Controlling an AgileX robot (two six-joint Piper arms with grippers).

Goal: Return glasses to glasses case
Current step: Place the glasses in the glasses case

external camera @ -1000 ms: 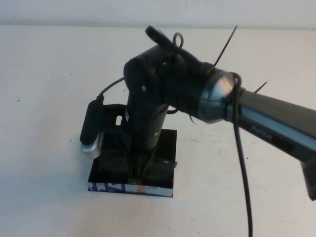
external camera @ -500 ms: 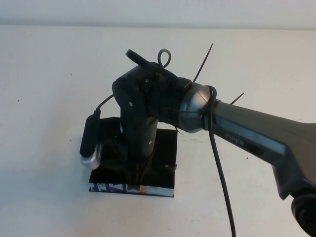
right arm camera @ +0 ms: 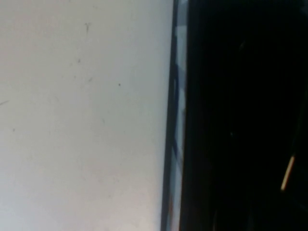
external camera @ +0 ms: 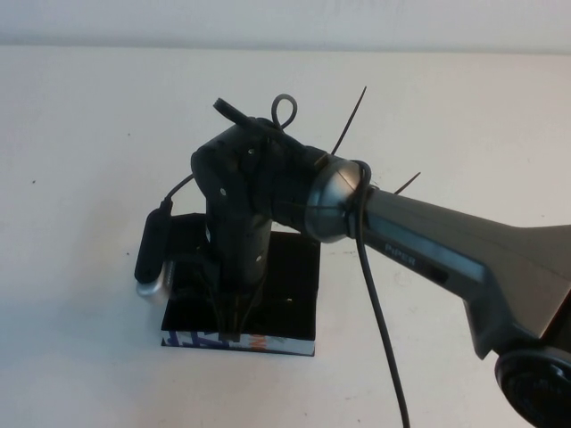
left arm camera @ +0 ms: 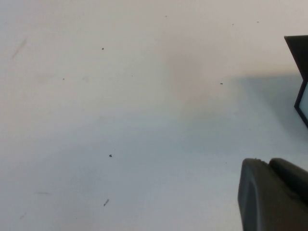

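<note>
The black rectangular glasses case point(external camera: 268, 308), with blue, white and orange print on its near side, is seen whole only in the high view; in the right wrist view point(right arm camera: 175, 120) only its edge and dark interior are shown. The right gripper point(external camera: 234, 323) is lowered over the case's near edge, jaws nearly closed. The glasses cannot be made out. The left gripper point(left arm camera: 274, 195) is seen near the case, over the matte white table point(external camera: 89, 134); its jaws are shut.

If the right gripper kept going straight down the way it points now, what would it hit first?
Most likely the near edge of the glasses case: the right gripper points down at its printed front wall. Depth is unclear, and the glasses can't be made out.
</note>
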